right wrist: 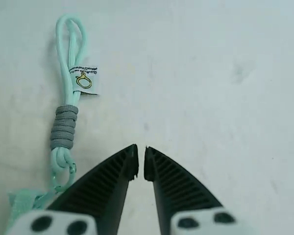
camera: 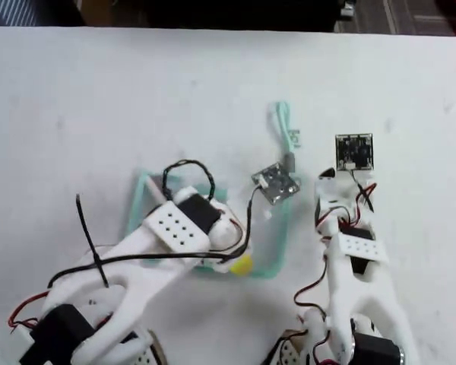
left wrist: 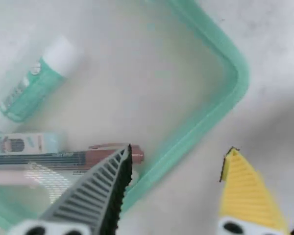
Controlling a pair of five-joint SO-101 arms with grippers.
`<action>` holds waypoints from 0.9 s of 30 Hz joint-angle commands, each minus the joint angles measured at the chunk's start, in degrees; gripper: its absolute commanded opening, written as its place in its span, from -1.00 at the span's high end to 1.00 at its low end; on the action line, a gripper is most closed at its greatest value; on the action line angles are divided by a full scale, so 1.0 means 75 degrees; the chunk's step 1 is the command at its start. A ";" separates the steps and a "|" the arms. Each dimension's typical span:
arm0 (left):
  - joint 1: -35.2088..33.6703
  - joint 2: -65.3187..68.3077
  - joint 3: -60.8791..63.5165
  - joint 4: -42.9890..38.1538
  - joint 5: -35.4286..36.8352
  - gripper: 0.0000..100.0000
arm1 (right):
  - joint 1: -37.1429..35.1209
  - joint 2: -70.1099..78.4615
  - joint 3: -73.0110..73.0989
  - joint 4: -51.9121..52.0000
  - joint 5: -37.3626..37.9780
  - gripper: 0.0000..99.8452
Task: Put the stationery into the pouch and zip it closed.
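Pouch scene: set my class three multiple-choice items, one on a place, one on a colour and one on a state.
1. Where is the glue stick?
A) in an end effector
B) inside the pouch
C) on the bare table

2. What colour is the pouch's edge?
A) red
B) black
C) mint green

3. How is the left end effector?
A) open, holding nothing
B) shut on a pen
C) shut on a cord

Answers:
1 B, the glue stick lies within the pouch's border, seen through its clear side.
2 C, the rim is mint green in the left wrist view.
3 A, its grey and yellow fingers stand wide apart, either side of the pouch's edge.
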 commanded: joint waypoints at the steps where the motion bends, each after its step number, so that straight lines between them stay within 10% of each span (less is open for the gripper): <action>1: 0.0158 -0.0334 -0.0457 0.0399 -0.0012 0.43 | 0.0029 -0.0029 -0.0305 0.0041 0.0000 0.97; 6: -0.1049 -0.0334 -0.1899 0.1500 0.0000 0.55 | 0.0018 -0.0041 -0.0293 0.0182 0.0000 0.97; 11: -0.4472 -0.0252 -0.3235 0.1653 -0.0059 0.97 | -0.0029 -0.0029 -0.0340 0.0369 0.0012 0.97; 16: -0.7414 0.0088 -0.2848 0.0551 -0.0281 0.96 | -0.0018 -0.0018 -0.0586 0.0885 0.0012 0.97; 21: -0.7566 0.2010 -0.2379 0.0176 -0.2555 0.96 | -0.0006 -0.0018 -0.1606 0.2878 -0.0035 0.97; 27: -0.7449 0.4284 -0.3223 0.0059 -0.2344 0.96 | -0.0135 -0.0041 -0.1958 0.4179 0.0164 0.97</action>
